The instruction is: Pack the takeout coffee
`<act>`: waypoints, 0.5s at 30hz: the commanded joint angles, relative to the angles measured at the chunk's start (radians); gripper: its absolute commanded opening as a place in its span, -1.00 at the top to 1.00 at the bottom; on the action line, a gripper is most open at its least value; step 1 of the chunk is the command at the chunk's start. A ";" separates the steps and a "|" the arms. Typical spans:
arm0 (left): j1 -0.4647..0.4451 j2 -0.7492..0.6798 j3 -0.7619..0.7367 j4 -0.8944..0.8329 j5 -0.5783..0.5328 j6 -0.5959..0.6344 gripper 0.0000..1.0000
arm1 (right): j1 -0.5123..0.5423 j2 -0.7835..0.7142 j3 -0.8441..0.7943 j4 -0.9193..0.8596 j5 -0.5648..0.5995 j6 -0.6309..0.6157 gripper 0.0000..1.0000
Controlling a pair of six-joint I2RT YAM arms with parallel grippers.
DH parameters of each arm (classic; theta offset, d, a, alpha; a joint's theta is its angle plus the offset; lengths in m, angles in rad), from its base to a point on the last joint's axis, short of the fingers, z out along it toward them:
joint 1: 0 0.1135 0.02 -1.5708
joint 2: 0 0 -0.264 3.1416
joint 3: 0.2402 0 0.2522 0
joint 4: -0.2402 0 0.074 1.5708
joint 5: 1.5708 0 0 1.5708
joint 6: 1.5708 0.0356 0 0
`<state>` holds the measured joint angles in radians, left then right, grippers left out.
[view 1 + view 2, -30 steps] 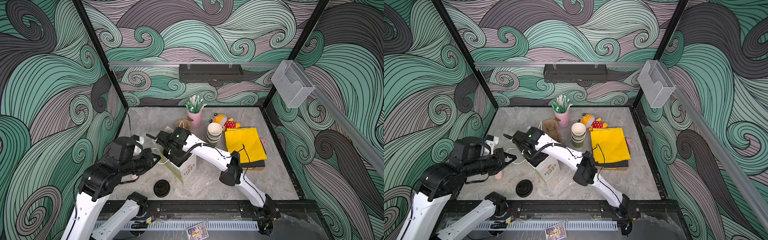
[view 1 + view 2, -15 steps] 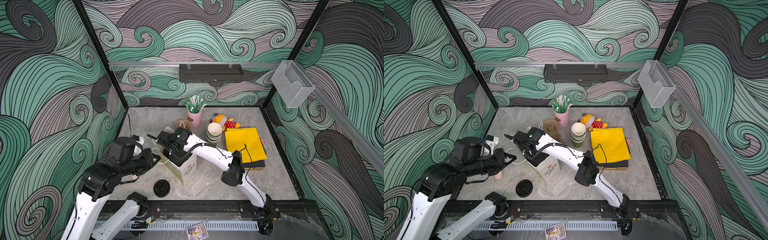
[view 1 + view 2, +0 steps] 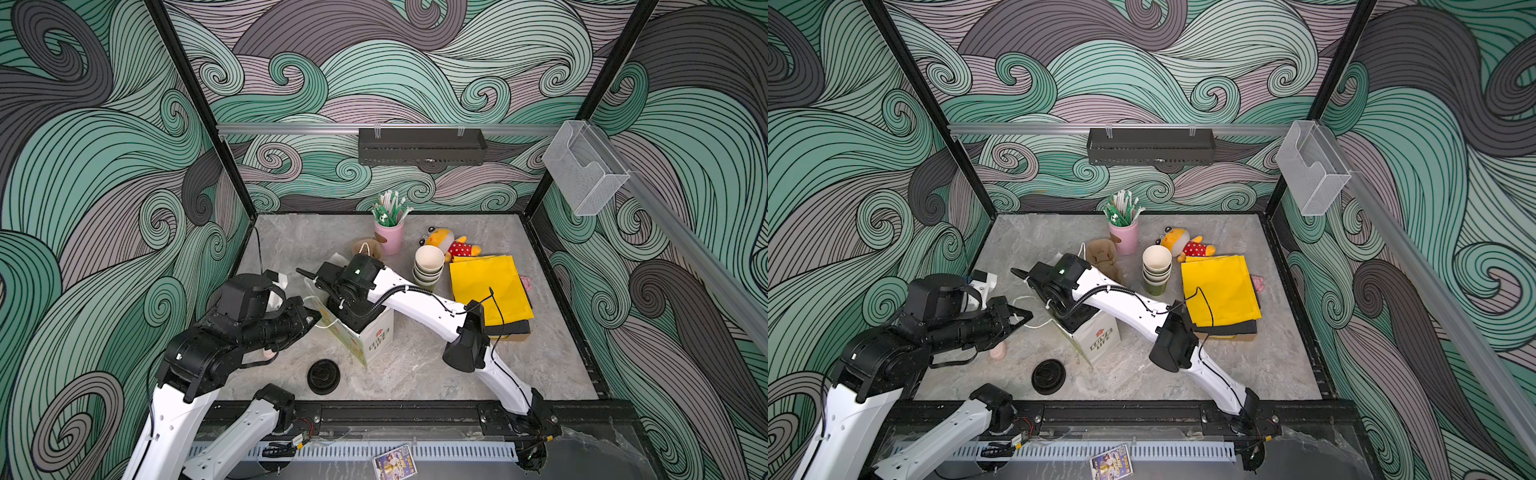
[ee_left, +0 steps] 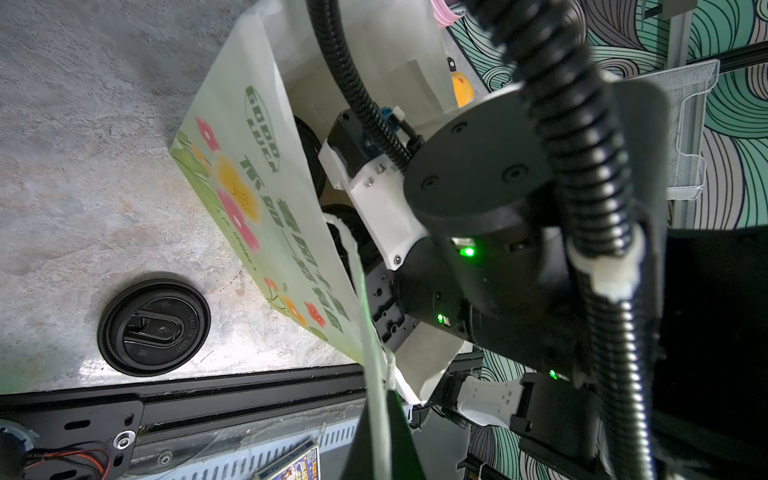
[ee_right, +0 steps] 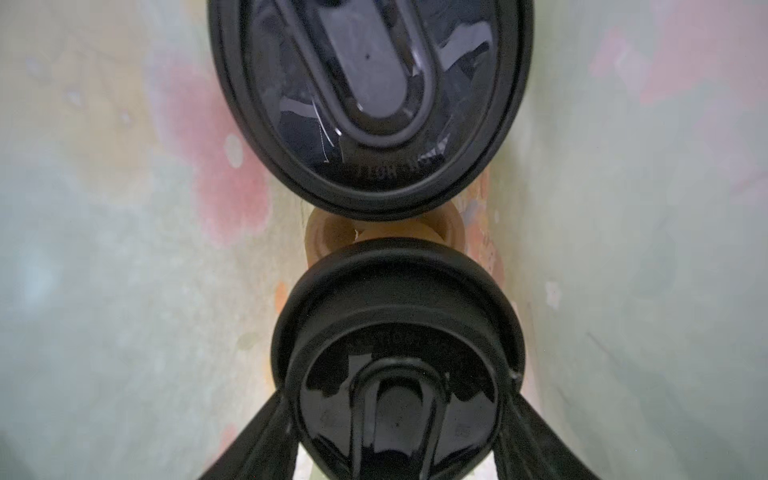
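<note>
Top views: almost nothing shifted over last second, only right elbow nudged slightly. Bench (image 3: pixel 415 374) under upright paper bag (image 3: pixel 376 338), mouth held wide by left pincer (image 3: pixel 315 319), pinched together on string handle (image 4: pixel 370 332). Deep inside, right pincer (image 5: pixel 395 399) clamped round near lidded cup (image 5: pixel 395 332); second lidded cup (image 5: pixel 370 95) just beyond fingertips. Probably packed once released.

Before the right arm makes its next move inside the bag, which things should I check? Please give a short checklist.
1. Left gripper shut on bag handle, holding the bag open: ok.
2. Lidded near cup and far cup both inside bag: ok.
3. Loose lid lies apart from the bag: ok.
4. Right gripper fingers flank near cup; contact hidden under its lid: cannot tell.
5. Base of near cup on bag floor: cannot tell.
</note>
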<state>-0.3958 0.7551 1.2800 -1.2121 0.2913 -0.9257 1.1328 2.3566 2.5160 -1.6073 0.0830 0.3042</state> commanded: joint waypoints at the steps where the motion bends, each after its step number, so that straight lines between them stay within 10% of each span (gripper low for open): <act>1: -0.006 -0.004 0.009 -0.010 -0.019 0.023 1.00 | -0.005 -0.012 -0.005 -0.190 0.018 0.008 0.01; 15: -0.006 -0.010 0.011 -0.012 -0.029 0.023 1.00 | -0.009 0.070 0.017 -0.147 -0.026 -0.019 0.01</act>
<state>-0.3958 0.7551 1.2800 -1.2121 0.2798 -0.9241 1.1297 2.4004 2.5298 -1.6077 0.0647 0.2951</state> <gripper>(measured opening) 0.048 0.659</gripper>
